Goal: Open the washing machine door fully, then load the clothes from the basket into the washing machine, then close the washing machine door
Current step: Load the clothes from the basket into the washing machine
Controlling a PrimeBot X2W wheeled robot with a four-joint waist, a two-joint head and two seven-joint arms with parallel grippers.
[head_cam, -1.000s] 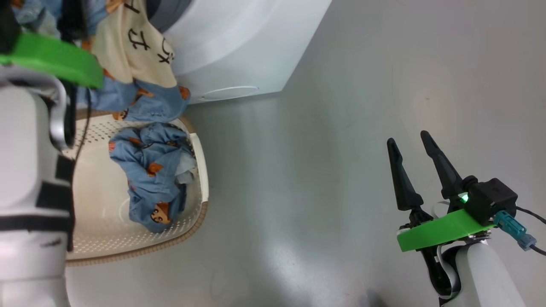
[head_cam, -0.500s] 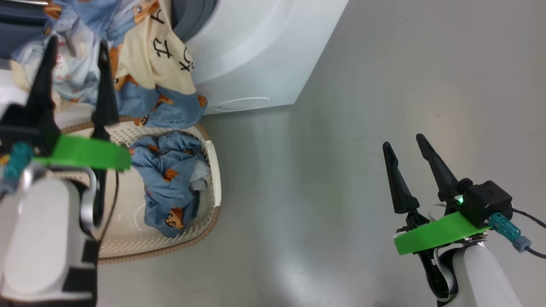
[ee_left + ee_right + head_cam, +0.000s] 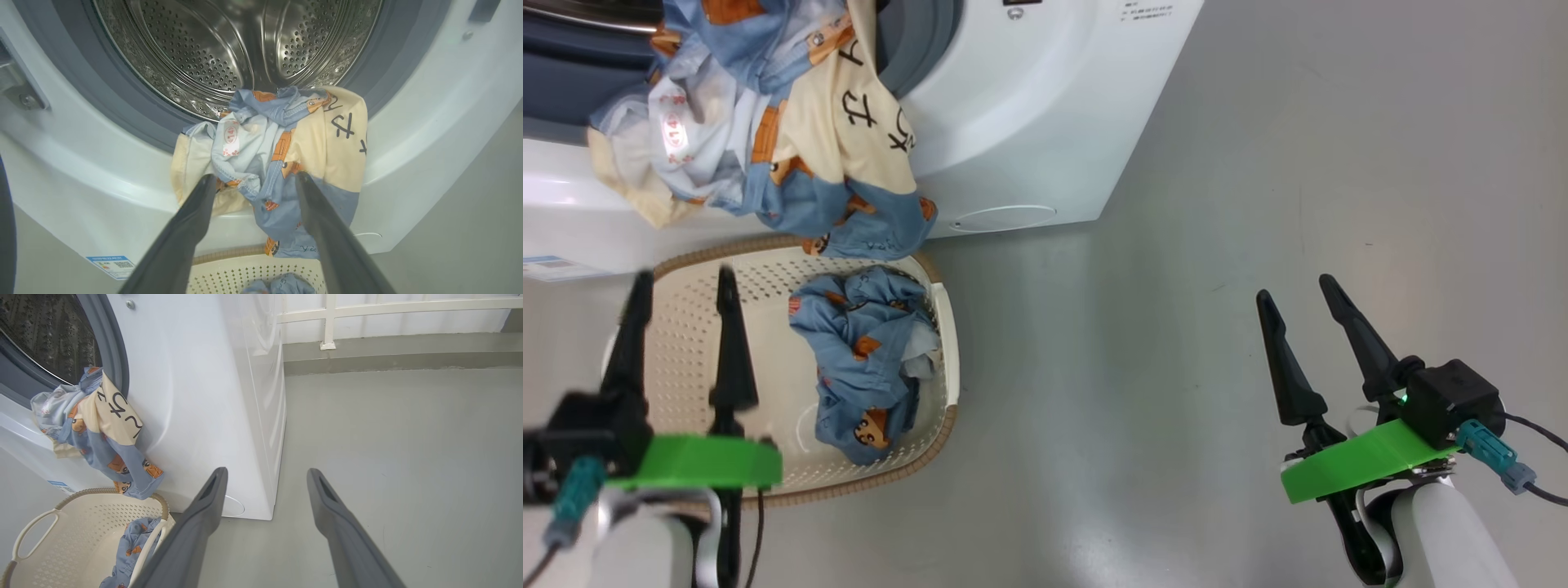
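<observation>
Clothes (image 3: 768, 147) — blue, cream, orange prints, maybe bears; basket (image 3: 686, 327) cream.

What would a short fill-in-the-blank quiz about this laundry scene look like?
The left gripper and the right gripper both stand ____, holding nothing.
The basket holds ____ crumpled blue garment.
The other clothes hang from the mouth of the ____ washing machine.
Missing words: open; one; white.
</observation>
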